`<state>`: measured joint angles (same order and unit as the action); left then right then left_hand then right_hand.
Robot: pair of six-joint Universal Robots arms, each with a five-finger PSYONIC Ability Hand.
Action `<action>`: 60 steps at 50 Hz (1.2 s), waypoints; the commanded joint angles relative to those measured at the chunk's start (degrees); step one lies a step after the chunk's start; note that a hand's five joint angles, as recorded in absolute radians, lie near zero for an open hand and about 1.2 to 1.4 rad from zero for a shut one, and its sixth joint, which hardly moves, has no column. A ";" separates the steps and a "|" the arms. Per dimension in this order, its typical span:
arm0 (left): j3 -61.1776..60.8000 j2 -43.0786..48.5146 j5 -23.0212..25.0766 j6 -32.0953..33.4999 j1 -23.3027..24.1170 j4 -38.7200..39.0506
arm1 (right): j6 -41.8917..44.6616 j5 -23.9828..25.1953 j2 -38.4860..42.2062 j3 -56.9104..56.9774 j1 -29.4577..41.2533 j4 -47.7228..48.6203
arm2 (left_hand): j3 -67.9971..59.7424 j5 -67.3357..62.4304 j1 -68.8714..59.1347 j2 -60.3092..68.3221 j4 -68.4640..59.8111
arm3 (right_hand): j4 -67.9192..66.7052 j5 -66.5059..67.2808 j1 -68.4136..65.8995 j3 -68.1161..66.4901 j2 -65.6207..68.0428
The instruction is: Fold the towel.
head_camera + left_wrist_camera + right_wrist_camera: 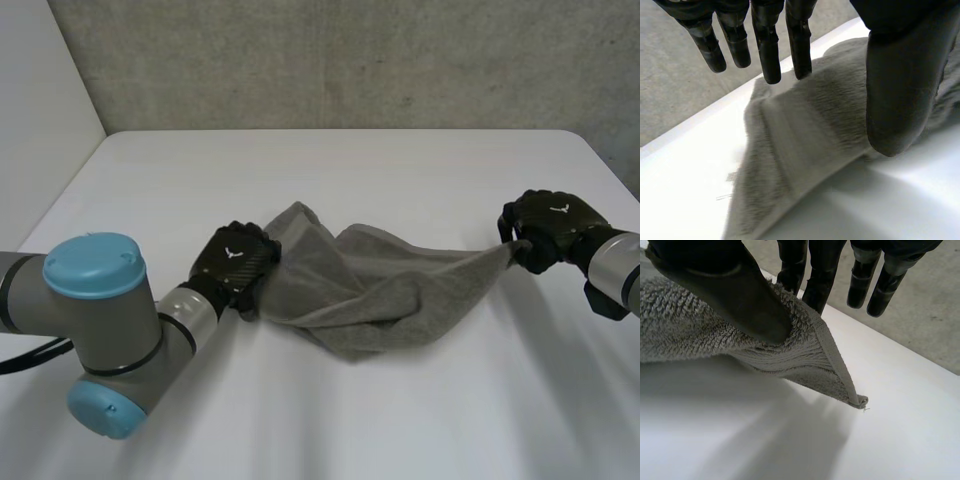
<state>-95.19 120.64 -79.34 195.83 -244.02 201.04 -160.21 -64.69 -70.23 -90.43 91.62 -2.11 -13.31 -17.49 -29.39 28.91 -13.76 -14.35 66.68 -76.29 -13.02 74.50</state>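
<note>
In the head view the back of my left hand (235, 262) covers the towel (370, 290) edge beneath it, so I cannot tell whether it grips. The back of my right hand (550, 225) hides the corner it pinches. In the right wrist view my thumb (735, 295) covers part of that corner, and two fingers (792, 267) have their tips behind the cloth. My right arm (615, 270) is cut off at the edge.

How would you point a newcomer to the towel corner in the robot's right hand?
On the white table a grey towel sags between two black hands. Follow it to the right hand, which pinches its narrow end between thumb and fingers. That corner tapers to a hemmed point raised off the table, unlike the broad, bunched end at the left hand.
</note>
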 commanded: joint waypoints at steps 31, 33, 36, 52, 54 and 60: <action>3.34 6.62 0.41 -0.36 -1.19 3.74 | -0.37 -0.08 -0.16 -0.18 -0.21 -0.44 | 3.31 -52.46 -50.55 51.04 3.76 | 4.35 3.32 -3.71 3.02 5.50; 3.52 6.27 0.33 -0.63 -1.28 3.74 | -0.37 -0.17 -0.34 -0.18 -0.30 -0.53 | 3.31 -52.51 -50.61 51.09 3.76 | 4.35 3.32 -3.71 3.02 5.50; 3.08 3.66 0.24 -0.80 -1.46 3.13 | -0.28 -0.08 -0.87 -0.01 -0.30 -0.79 | 3.31 -52.51 -50.61 51.09 3.76 | 4.35 3.32 -3.71 3.02 5.50; -0.53 -17.27 7.61 -5.46 -6.29 -12.14 | 0.77 2.38 -7.11 2.89 -0.21 -9.94 | 3.31 -52.51 -50.61 51.09 3.76 | 4.35 3.32 -3.71 3.02 5.50; 0.44 -17.54 8.94 -5.46 -6.29 -14.45 | 0.86 2.55 -7.20 3.07 0.05 -10.02 | 3.31 -52.51 -50.61 51.09 3.76 | 4.35 3.32 -3.71 3.02 5.50; 6.05 -10.37 10.00 -5.02 -6.12 -19.63 | 2.00 2.55 -4.57 3.33 0.66 -9.58 | 3.31 -52.51 -50.61 51.09 3.76 | 4.35 3.32 -3.71 3.02 5.50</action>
<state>-93.69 104.17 -70.20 190.30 -250.41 185.45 -159.17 -62.17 -77.04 -87.34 91.58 -12.24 -13.31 -66.27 -75.73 75.19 -13.76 -14.35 66.68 -76.30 -13.02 74.50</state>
